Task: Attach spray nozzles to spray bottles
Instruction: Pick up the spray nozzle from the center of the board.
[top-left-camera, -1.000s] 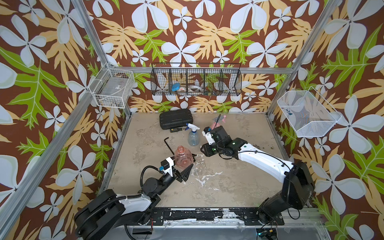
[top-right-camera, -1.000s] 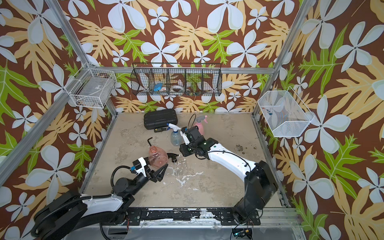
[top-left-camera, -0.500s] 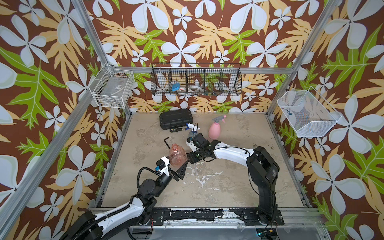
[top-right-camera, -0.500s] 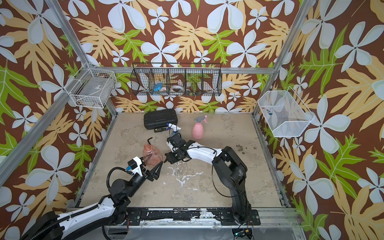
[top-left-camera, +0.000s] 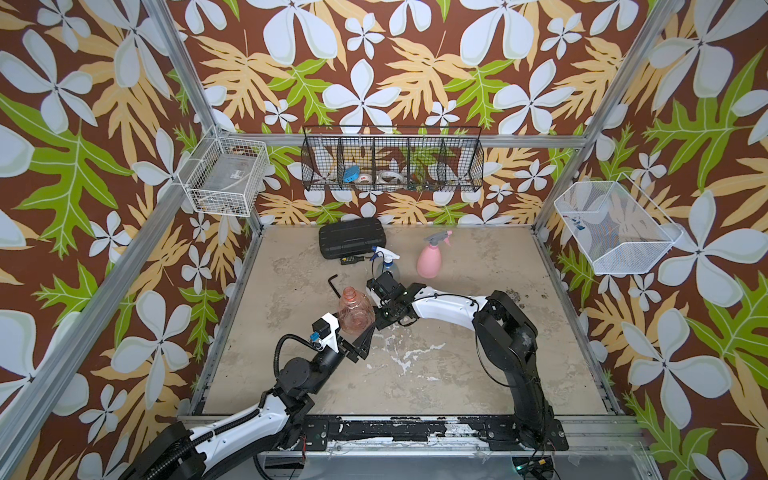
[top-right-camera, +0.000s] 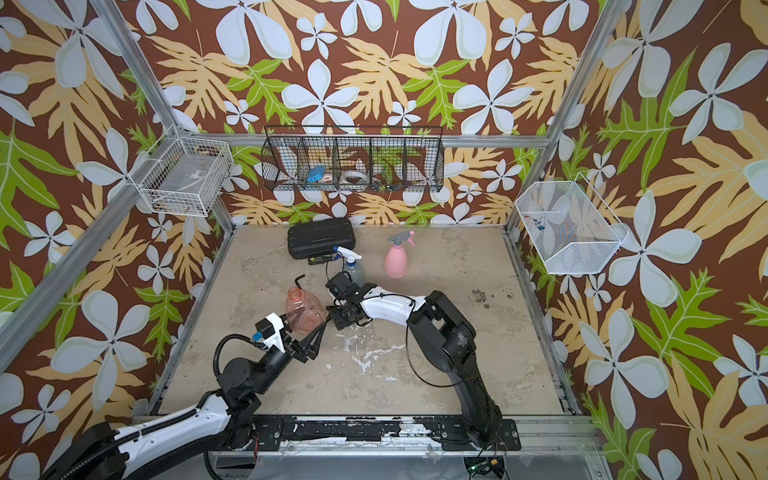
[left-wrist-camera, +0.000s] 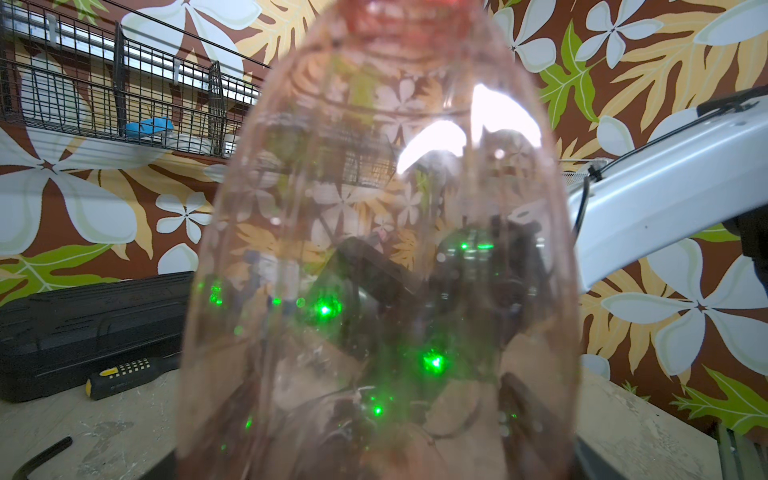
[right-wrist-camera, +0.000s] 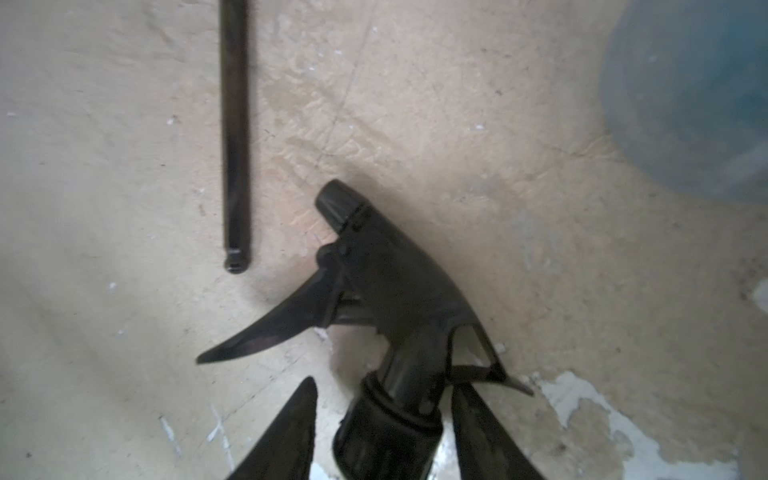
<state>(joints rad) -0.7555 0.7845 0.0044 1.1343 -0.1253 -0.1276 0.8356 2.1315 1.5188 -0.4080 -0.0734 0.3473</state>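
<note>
Three bottles are out on the surface (top-left-camera: 457, 365), and two of them wear nozzles. The pink bottle (top-left-camera: 429, 261) stands upright in the upper middle of a top view under the pink and grey nozzle (top-left-camera: 436, 237). The bluish bottle (top-left-camera: 385, 268) stands just to its left and carries the white and blue nozzle (top-left-camera: 379, 251). A black case (top-left-camera: 351, 237) lies behind them by the back wall.

The orange bottle (top-left-camera: 355, 309) has a bare neck. It sits left of centre in both top views, tilted with the neck toward the upper left. The left end effector (top-left-camera: 352, 330) is clamped on its lower body, and it fills the left wrist view.

Just to its right, the right end effector (right-wrist-camera: 385, 383) is low over the surface. Its fingers straddle the collar of the black nozzle (right-wrist-camera: 386, 282) at the lower middle of the right wrist view. Bare surface shows between one finger and the collar, so the jaws stand apart, not gripping. The hex key (right-wrist-camera: 236, 133) lies near at upper left, clear of the nozzle.
</note>
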